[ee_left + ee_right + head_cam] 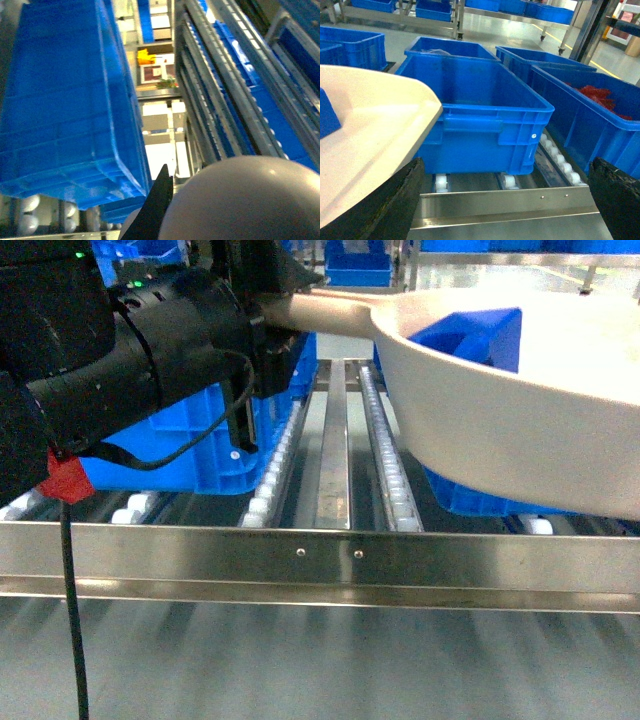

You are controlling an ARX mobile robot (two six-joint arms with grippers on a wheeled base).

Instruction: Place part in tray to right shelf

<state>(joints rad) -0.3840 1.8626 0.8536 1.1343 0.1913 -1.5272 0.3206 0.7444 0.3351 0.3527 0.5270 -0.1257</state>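
The left arm's jaws pinch the long handle of the pale beige plastic scoop-shaped tray (500, 400), carried above the shiny stainless-steel roller shelf (320, 565). The small bright-blue plastic part (475, 335) lies inside it, right of those jaws. Right jaws stand spread, empty. Next: lower the tray level between the large blue ribbed crates (475, 115).
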